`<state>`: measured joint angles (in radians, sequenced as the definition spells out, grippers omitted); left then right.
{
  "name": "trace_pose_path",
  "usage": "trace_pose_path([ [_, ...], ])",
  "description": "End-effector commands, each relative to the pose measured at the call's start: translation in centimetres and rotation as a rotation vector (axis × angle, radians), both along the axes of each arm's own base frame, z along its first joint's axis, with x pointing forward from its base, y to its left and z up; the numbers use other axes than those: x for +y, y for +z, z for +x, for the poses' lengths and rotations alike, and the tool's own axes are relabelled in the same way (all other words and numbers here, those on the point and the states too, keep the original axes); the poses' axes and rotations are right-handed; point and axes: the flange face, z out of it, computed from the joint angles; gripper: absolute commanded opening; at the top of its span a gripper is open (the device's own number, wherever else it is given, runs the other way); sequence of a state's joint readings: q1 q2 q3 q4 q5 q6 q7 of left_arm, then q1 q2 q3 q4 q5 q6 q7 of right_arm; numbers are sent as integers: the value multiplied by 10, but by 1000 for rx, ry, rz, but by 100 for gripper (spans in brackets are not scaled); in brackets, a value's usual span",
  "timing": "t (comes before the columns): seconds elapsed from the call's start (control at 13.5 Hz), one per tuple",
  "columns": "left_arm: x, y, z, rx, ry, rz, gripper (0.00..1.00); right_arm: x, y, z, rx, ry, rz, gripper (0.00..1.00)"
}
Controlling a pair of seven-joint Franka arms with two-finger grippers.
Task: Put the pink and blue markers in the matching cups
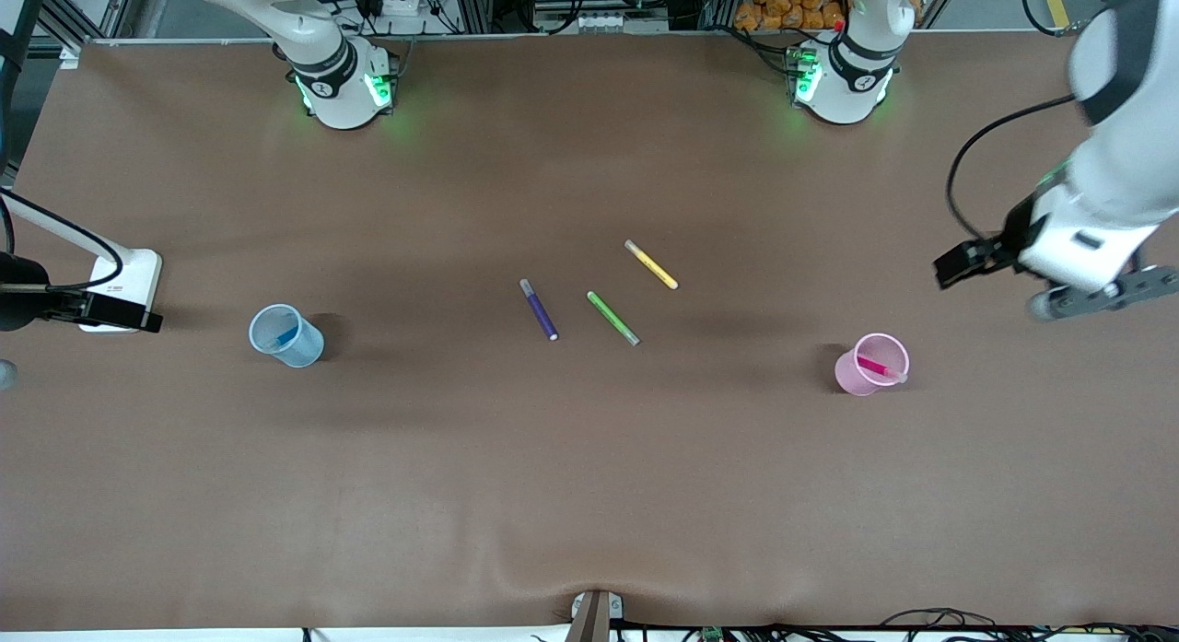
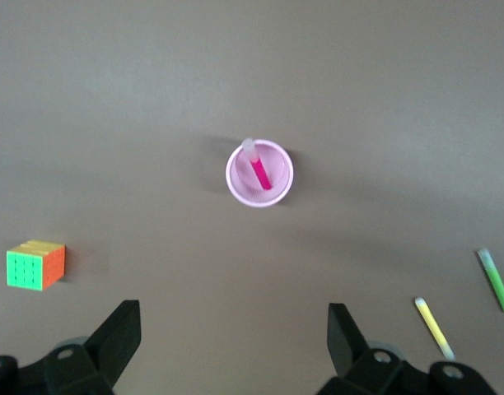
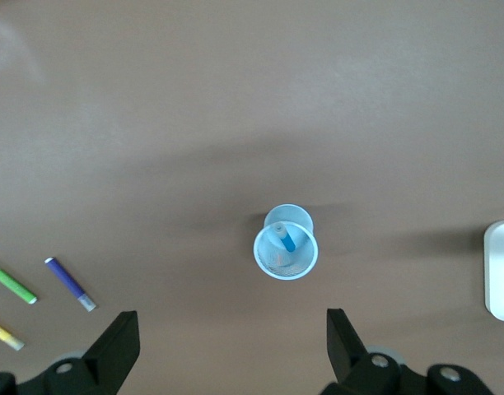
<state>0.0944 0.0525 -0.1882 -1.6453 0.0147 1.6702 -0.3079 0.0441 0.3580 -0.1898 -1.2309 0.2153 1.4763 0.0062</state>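
The pink marker stands tilted inside the pale pink cup toward the left arm's end of the table. The blue marker leans inside the pale blue cup toward the right arm's end. My left gripper is open and empty, high over the table near the pink cup; its wrist view shows the cup and marker between its spread fingers. My right gripper is open and empty, high up, looking down on the blue cup and marker.
A dark purple pen, a green pen and a yellow pen lie mid-table. A white stand base sits near the blue cup. A colour cube lies on the table near the pink cup.
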Motion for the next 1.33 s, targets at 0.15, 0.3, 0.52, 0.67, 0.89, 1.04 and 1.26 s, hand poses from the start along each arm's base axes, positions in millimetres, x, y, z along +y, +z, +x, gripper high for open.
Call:
trace_pose_path([
  [0.15, 26, 41, -50, 55, -87, -77, 100, 13, 67, -56, -30, 53, -88, 100],
  [0.3, 18, 49, -67, 45, -105, -61, 100, 10, 78, -79, -33, 50, -99, 100],
  [0.52, 4, 63, -83, 17, -143, 1, 100, 5, 89, -106, -62, 53, -122, 100],
  [0.67, -2, 76, -89, -11, -162, 52, 100, -1, 89, -113, -66, 63, -123, 100],
  [0.89, 2, 84, -90, -11, -172, 51, 100, 1, 97, -118, -81, 82, -125, 100],
  [1.04, 5, 88, -84, -15, -163, 46, 100, 4, 98, -124, -80, 92, -128, 100],
  [1.26, 9, 90, -82, -12, -165, 41, 100, 6, 96, -120, -78, 104, -167, 100],
])
